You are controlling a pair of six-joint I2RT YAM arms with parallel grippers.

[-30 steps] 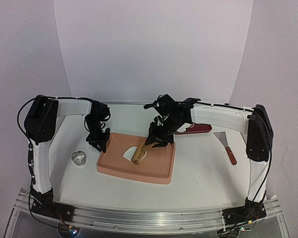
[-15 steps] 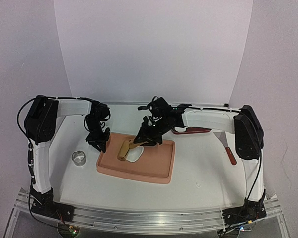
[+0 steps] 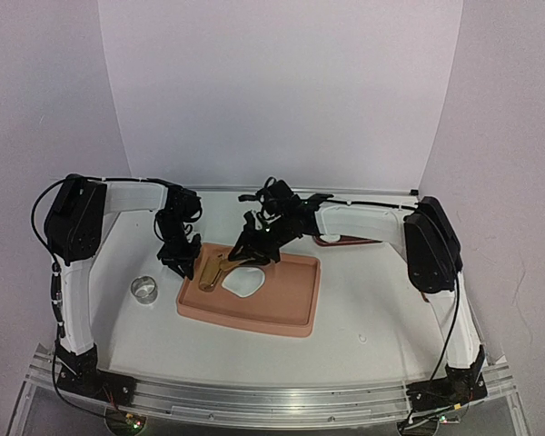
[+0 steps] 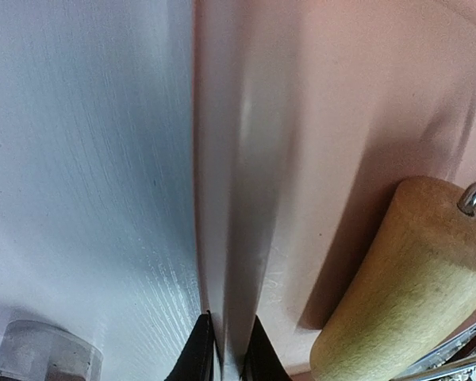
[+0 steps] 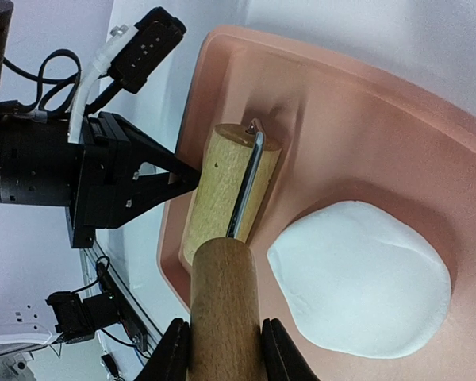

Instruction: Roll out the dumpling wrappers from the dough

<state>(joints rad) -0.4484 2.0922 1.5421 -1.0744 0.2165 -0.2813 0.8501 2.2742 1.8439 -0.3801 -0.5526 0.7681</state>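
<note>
Left claw clenched on the left rim of a pink tray, one fingertip on each side of the rim. Right claw grasping the wooden handle of a roller; a metal bracket joins the handle to the wooden drum. The drum lies on the tray floor in the left part of the tray, close to the rim that the left claw pinches. The dough, a flat white piece of rounded but uneven outline, lies on the tray floor just beside the drum, on the side away from the left claw; the right wrist view shows a narrow strip of pink between the two. In the top view the dough sits left of the tray's centre, with the right arm reaching over the tray's far edge towards it. The tray rests on a white counter. A small clear cup stands on the counter left of the tray, apart from it.
</note>
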